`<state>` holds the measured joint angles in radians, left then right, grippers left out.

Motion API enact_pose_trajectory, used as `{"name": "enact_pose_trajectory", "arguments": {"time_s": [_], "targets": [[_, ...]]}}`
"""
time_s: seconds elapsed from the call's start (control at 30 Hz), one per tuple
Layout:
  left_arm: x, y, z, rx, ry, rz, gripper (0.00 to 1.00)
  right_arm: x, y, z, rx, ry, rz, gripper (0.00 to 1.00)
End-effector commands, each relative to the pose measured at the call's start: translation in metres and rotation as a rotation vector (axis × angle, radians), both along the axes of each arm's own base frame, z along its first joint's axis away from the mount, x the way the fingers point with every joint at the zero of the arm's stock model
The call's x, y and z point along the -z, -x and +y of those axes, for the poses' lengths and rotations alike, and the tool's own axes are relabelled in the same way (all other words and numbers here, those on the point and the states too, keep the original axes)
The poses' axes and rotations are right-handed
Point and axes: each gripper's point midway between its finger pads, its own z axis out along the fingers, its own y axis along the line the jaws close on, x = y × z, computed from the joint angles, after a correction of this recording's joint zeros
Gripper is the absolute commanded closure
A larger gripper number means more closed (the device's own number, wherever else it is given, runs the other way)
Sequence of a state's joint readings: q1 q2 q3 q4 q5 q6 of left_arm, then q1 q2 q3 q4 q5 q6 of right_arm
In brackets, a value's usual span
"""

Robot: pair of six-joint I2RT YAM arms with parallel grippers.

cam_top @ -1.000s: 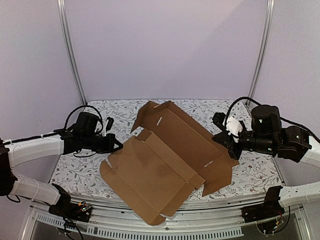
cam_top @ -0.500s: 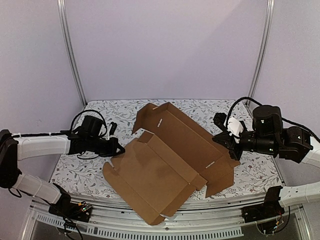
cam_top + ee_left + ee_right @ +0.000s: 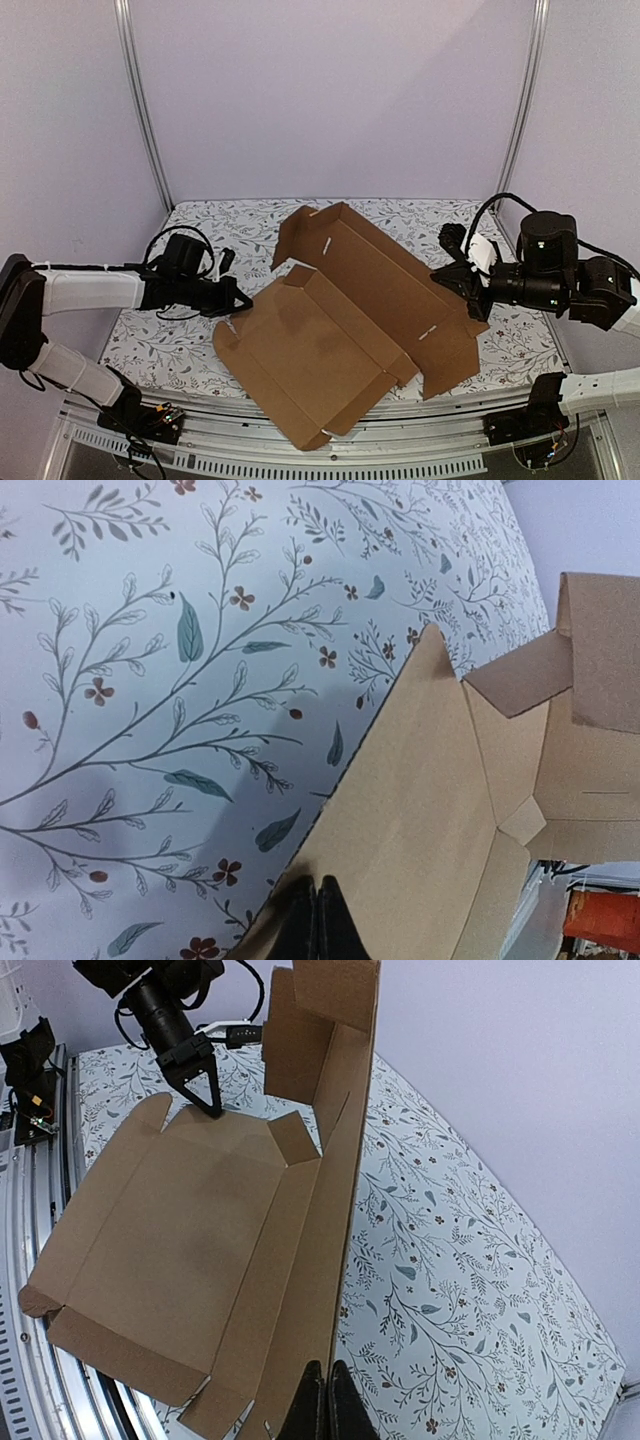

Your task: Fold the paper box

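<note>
The paper box (image 3: 330, 330) is a brown cardboard sheet lying open in the middle of the table, with its right panel and far flaps raised. My left gripper (image 3: 236, 298) is shut, and its tip rests on the sheet's left flap just inside the edge. The left wrist view shows the gripper (image 3: 318, 912) and the flap (image 3: 420, 810). My right gripper (image 3: 466, 293) is shut, and its tip sits against the far right edge of the raised right panel (image 3: 335, 1210). In the right wrist view, the right gripper (image 3: 327, 1400) is at the bottom and the left gripper (image 3: 208, 1103) is across the sheet.
A floral cloth (image 3: 170, 345) covers the table. A metal rail (image 3: 420, 410) runs along the near edge, and part of the box hangs over it. Two upright posts (image 3: 145, 110) stand at the back corners. Cables and a circuit board (image 3: 30, 1070) sit by the left arm's base.
My left gripper has moved right, and the whole sheet has slid right with it. My right gripper has hardly moved, staying against the raised panel.
</note>
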<state>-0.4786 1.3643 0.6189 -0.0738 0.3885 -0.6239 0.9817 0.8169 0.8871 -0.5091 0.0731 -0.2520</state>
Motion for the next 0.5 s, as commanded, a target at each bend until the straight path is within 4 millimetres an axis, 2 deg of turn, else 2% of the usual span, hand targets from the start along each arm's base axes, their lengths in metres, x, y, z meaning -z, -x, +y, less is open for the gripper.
{"name": "enact_pose_trajectory", "arguments": {"time_s": [0.0, 0.23, 0.47], "targets": [[-0.017, -0.004, 0.007, -0.027, 0.010, -0.035, 1.00, -0.002, 0.004, 0.004, -0.031, 0.021, -0.011, 1.00], [-0.037, 0.003, 0.008, -0.024, 0.042, -0.064, 0.98, 0.005, 0.000, 0.016, -0.067, 0.101, -0.014, 1.00], [-0.065, 0.004, 0.025, -0.067, -0.001, -0.150, 0.92, 0.009, -0.008, 0.022, -0.070, 0.168, -0.024, 1.00]]}}
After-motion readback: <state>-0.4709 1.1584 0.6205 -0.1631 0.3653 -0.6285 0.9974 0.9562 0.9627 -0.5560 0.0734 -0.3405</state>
